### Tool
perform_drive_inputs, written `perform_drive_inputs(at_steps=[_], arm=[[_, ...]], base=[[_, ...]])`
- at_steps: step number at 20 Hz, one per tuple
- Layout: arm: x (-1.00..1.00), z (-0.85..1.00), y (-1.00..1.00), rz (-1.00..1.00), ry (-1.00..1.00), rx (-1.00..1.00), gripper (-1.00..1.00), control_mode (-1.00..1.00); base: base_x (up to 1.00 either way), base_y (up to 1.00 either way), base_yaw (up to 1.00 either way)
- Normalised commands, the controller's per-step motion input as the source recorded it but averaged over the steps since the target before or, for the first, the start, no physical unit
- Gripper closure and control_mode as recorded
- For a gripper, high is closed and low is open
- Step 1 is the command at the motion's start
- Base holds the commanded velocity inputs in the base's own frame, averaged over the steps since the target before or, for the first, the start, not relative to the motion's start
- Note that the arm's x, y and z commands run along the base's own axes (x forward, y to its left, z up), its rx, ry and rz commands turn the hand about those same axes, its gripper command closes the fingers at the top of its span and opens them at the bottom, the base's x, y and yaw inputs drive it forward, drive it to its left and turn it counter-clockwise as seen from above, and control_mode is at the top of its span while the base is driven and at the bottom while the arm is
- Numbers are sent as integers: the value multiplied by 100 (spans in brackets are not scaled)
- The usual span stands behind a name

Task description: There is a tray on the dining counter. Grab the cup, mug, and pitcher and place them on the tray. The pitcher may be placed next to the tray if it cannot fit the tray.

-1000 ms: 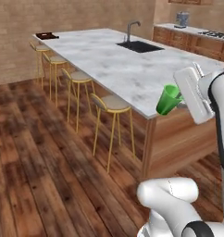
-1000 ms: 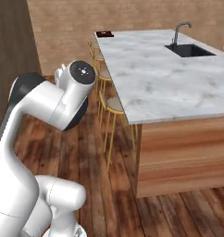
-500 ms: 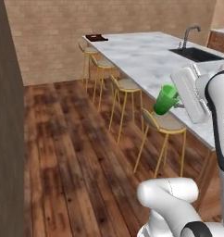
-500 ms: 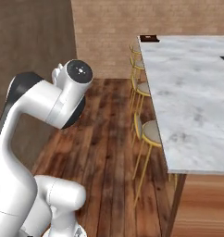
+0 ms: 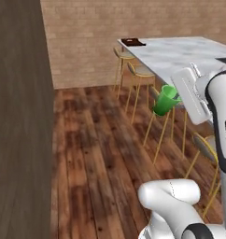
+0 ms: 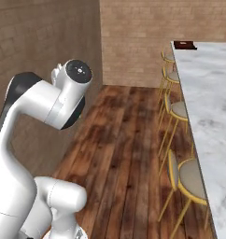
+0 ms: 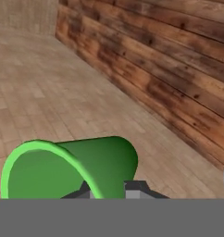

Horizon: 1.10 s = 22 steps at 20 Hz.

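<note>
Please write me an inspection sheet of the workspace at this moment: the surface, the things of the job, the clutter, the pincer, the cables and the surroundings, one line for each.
Surface: dining counter, white-grey marble top, running away along the right side; the part in view is bare apart from the tray.
Job's things: tray, dark, at the counter's far end, nothing seen on it. Cup, bright green, no handle, held tilted in the air over the open floor.
Clutter: nothing seen.
Pincer: pincer shut on the cup, fingertips on its wall near the rim.
Cables: nothing seen.
Surroundings: yellow-legged stools in a row along the counter; dark wood plank floor; brick wall behind.
</note>
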Motion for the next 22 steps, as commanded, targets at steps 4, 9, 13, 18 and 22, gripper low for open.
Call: perform_drive_inputs(at_steps=[4, 9, 13, 18, 22], arm=[[0, 0, 0, 0, 0, 0, 100, 100], [0, 0, 0, 0, 0, 0, 100, 100], [0, 0, 0, 0, 0, 0, 100, 100], [0, 0, 0, 0, 0, 0, 100, 100], [0, 0, 0, 0, 0, 0, 100, 100]], base=[[100, 12, 0], [100, 28, 0], [100, 41, 0], [100, 47, 0], [100, 50, 0]])
